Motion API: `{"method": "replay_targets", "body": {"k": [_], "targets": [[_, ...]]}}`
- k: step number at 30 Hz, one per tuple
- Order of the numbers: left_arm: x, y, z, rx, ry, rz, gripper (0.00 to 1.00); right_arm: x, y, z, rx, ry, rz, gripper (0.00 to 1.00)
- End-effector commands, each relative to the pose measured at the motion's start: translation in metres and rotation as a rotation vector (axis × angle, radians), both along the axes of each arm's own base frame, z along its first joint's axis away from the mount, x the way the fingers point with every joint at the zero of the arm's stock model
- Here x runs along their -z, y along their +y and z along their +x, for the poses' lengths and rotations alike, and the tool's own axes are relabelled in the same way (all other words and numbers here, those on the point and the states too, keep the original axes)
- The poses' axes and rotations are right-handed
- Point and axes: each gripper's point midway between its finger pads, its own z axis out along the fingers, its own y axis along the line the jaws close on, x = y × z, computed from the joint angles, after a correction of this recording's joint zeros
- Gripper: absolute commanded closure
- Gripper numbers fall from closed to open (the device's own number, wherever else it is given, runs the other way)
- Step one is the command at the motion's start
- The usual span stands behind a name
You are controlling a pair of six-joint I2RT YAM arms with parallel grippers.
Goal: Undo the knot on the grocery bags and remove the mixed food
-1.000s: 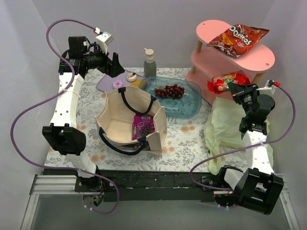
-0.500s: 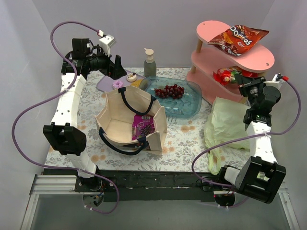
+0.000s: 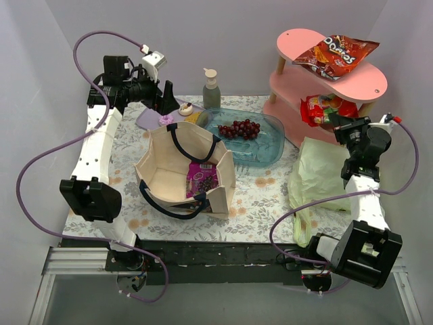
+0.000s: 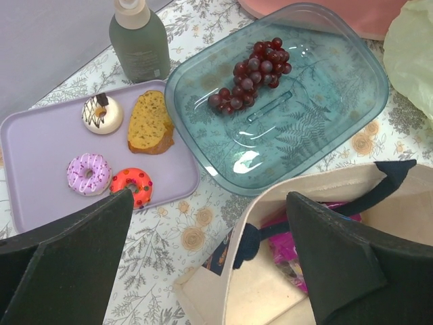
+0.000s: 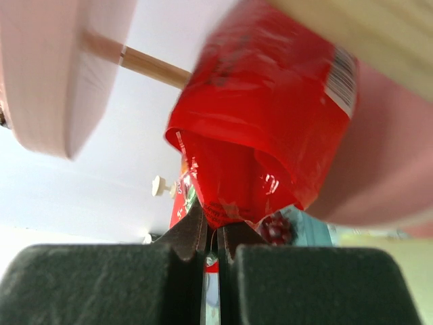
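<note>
The beige canvas tote (image 3: 162, 172) stands open at the table's middle with a purple snack packet (image 3: 201, 177) inside. The pale-green plastic bag (image 3: 318, 176) lies slack at the right; I cannot make out its knot. My right gripper (image 3: 338, 123) is shut on the edge of a red snack packet (image 5: 264, 128) at the pink stand's middle shelf. My left gripper (image 4: 210, 196) is open and empty, high over the tote's far rim (image 4: 304, 186). Dark red grapes (image 4: 250, 74) lie in the blue tray (image 4: 345, 101). The Doritos bag (image 3: 335, 54) lies on the top shelf.
A lilac tray (image 4: 40, 135) with pastries and a pump bottle (image 4: 139, 40) stand at the back left. The pink three-tier stand fills the back right corner. Purple cables loop beside both arms.
My right gripper has moved the red packet a little at the stand's middle shelf. My left gripper has shifted slightly.
</note>
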Motion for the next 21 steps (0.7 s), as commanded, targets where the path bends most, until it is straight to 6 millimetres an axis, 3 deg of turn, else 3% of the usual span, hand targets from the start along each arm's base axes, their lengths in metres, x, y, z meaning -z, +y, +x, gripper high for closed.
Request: {"method": "replay_targets", "body": {"k": [1, 7, 21], "targets": [[-0.016, -0.002, -0.025, 0.022, -0.049, 0.01, 0.03, -0.01, 0.0, -0.017, 0.024, -0.03, -0.018, 0.99], [-0.012, -0.006, -0.028, 0.037, -0.034, 0.011, 0.04, 0.023, -0.005, -0.017, 0.06, 0.057, 0.028, 0.97], [-0.003, -0.006, -0.034, 0.038, -0.019, 0.034, 0.03, 0.041, -0.018, 0.008, 0.094, 0.132, 0.1, 0.9]]}}
